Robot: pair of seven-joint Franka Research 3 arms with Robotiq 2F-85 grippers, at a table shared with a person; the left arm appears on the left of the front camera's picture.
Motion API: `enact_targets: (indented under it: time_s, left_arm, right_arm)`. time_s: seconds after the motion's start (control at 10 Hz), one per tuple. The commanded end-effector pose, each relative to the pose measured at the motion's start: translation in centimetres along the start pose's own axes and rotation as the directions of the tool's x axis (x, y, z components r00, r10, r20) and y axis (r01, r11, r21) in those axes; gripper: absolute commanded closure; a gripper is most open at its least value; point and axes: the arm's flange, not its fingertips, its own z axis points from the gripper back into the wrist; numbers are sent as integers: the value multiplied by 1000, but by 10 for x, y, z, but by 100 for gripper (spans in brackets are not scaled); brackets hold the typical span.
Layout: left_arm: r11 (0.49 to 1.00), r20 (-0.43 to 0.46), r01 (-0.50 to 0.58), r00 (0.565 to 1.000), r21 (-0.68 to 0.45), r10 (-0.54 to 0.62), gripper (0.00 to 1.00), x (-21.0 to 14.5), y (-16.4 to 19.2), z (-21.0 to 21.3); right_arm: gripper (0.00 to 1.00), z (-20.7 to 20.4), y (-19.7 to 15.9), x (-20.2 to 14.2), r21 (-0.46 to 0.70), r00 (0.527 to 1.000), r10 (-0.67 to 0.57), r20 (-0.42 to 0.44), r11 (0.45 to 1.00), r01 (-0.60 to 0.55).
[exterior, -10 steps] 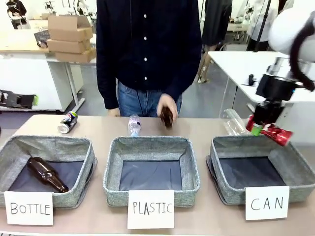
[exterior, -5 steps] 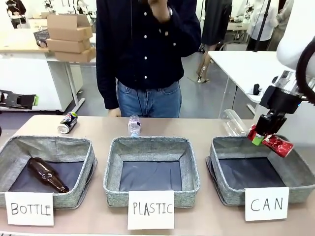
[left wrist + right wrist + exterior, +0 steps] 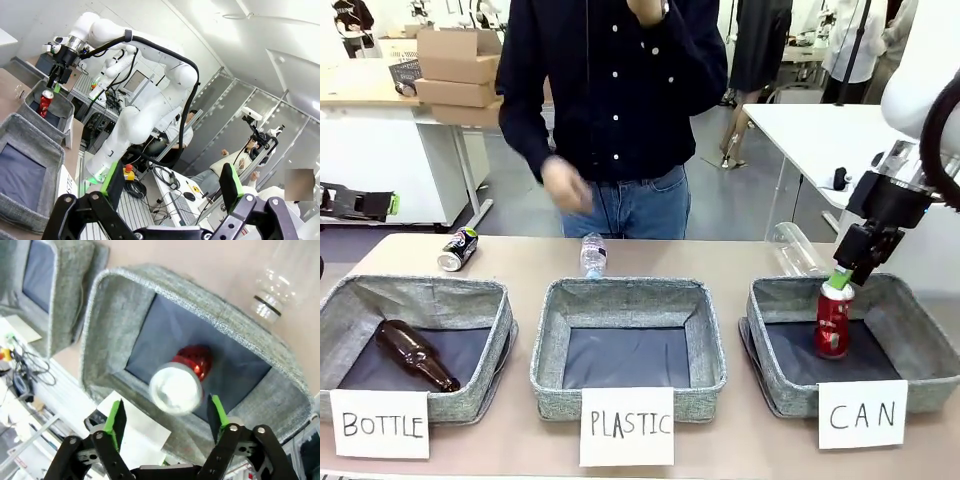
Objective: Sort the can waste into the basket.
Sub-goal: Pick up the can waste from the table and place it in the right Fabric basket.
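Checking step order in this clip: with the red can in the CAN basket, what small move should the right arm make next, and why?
Probably lift the right gripper straight up, clear of the basket. Its fingers stand open, the red can is inside the basket, free of them, and the black can lies untouched on the table.

red can: It is red with a silver top. It is seen upright inside the basket, about the middle, over the dark lining. It is rested on the bottom.
black can: It is black with green-yellow print. It is laid on its side on the surface, far to the left, well apart from the basket.
basket: It is made of grey woven cloth, shaped like a box and lined in dark cloth. It is placed at the right end. A white card marked "CAN" is stood at its front.
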Motion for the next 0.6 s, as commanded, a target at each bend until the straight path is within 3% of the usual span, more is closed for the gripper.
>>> enact_targets:
  time_s: [0.0,0.3,0.4,0.5]
  left_arm:
    - [1000,-12,20,1000,-11,-20,0,-3,-3,1]
    - [1000,-12,20,1000,-11,-20,0,-3,-3,1]
    - [1000,-12,20,1000,-11,-20,0,-3,-3,1]
    - [1000,-12,20,1000,-11,-20,0,-3,-3,1]
  right_arm:
    - [0,4,-5,6,60,998,0,57,998,-3]
    - [0,8,-7,6,138,994,1,114,990,-17]
    - [0,17,-7,0,268,969,57,242,955,-124]
    - [0,33,-6,-14,478,893,101,438,816,-326]
